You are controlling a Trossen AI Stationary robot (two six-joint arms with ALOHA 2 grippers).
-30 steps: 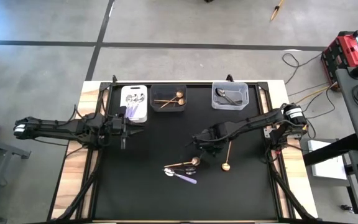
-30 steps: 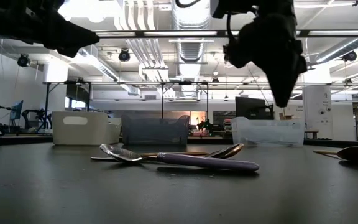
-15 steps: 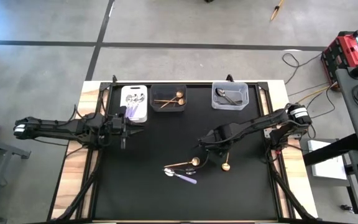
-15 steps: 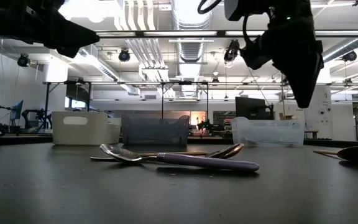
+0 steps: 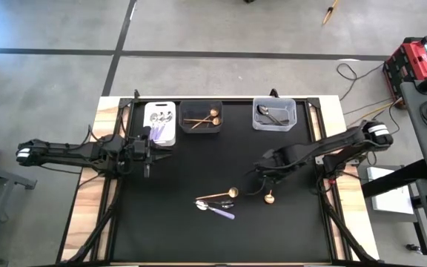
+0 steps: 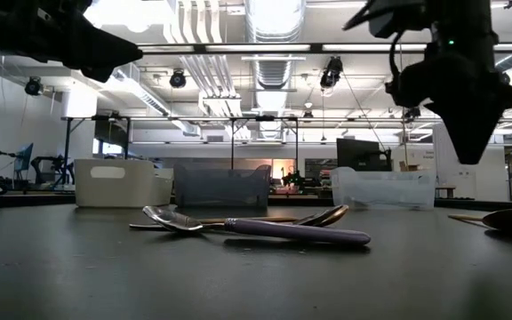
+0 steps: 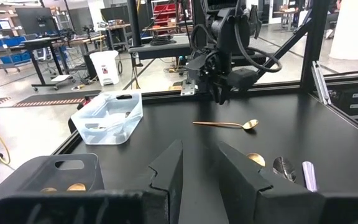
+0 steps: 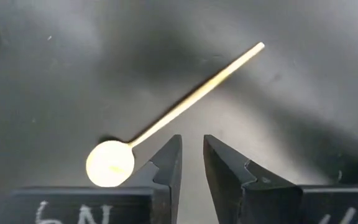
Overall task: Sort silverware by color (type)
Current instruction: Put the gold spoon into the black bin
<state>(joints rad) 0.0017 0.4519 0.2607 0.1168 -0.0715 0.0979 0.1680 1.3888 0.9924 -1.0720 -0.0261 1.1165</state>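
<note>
1. Your worktop (image 5: 176,222) is a black mat with wood showing at both sides, and everything sits on it.
2. Left arm is parked out along the left side. Its pincer (image 7: 197,163) sits just beside the white bin (image 5: 160,123), with only a narrow gap between the fingers and nothing in them.
3. Right arm reaches in from the right edge. Its pincer (image 8: 191,163) hangs above a loose gold spoon (image 8: 166,118), fingers a little apart and empty; in the low view it's clearly up off the mat.
4. Three bins line the back edge: the white bin has lilac-handled pieces in it, the dark bin (image 5: 202,116) holds gold ones, the clear bin (image 5: 274,113) holds dark grey ones.
5. Near the middle of the mat you've got a small pile: a lilac-handled spoon (image 6: 265,229) lying in front of a gold piece (image 5: 221,195), with a dark one between them. Can't tell exactly how many pieces are in there.
6. That loose gold spoon (image 5: 270,194) lies just right of the pile, apart from it, bowl towards the front edge.
</note>
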